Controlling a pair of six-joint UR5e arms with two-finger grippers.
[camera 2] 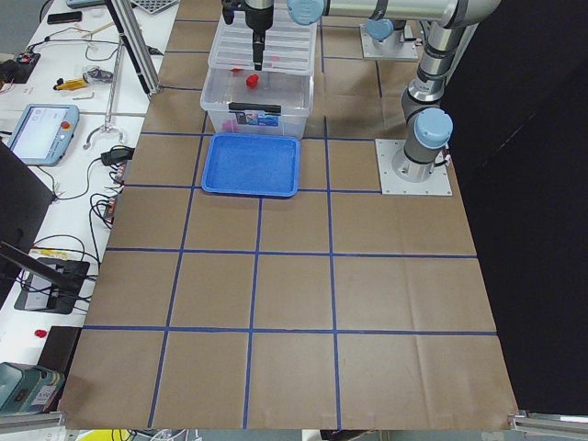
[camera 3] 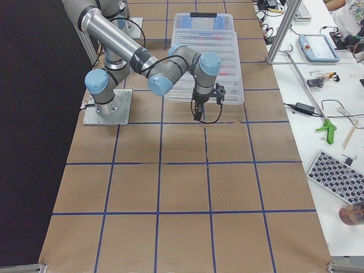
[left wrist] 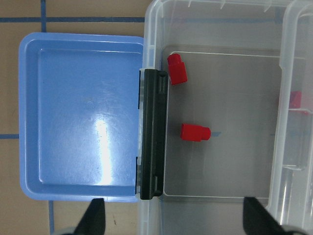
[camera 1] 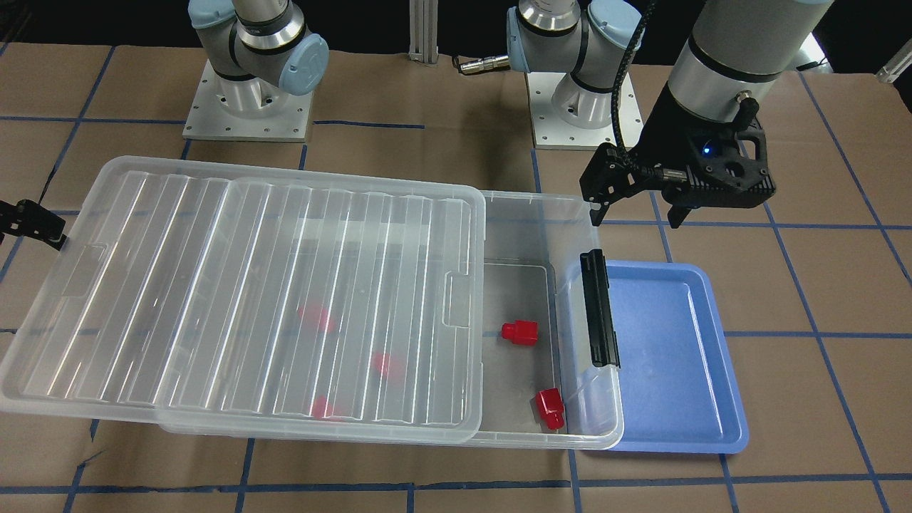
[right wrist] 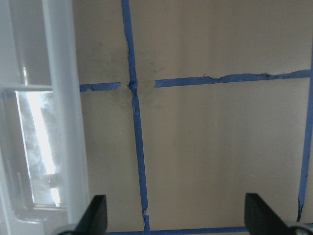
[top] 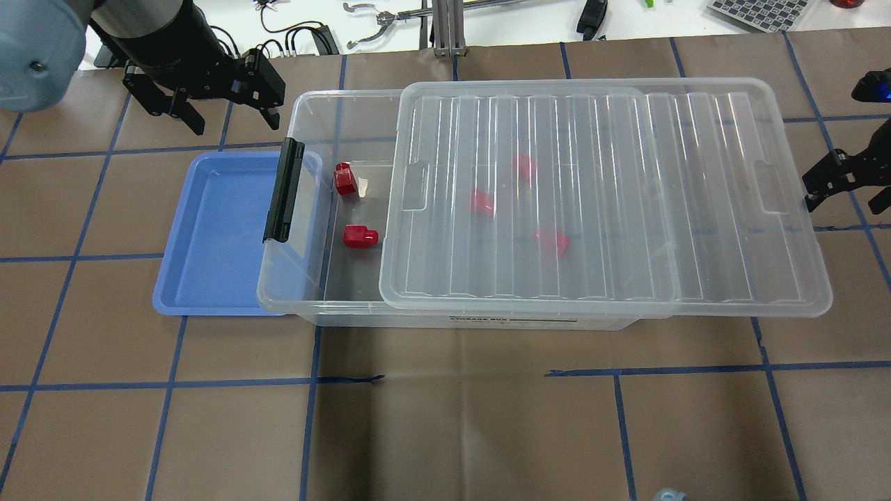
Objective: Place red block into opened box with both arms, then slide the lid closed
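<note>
— How will the lid (top: pixel 598 195) handle?
— Light, slick and slightly flexible, I'd judge. Push it at a short end (not on the ribs).
— Where does it lie?
— Its overhanging end is just beside the spread right gripper (top: pixel 844 188). It rests on the box (top: pixel 306 125), offset to the robot's right. Beyond it are red blocks (top: pixel 360 237) inside the box, then the left gripper (top: pixel 234 124), fingers apart, by the latch end.

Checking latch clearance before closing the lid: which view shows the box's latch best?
Left wrist view: the latch sits centre frame, large and sharp, seen from above. Overhead and front views show it smaller; both side views, tiny; right wrist view, not at all.
</note>
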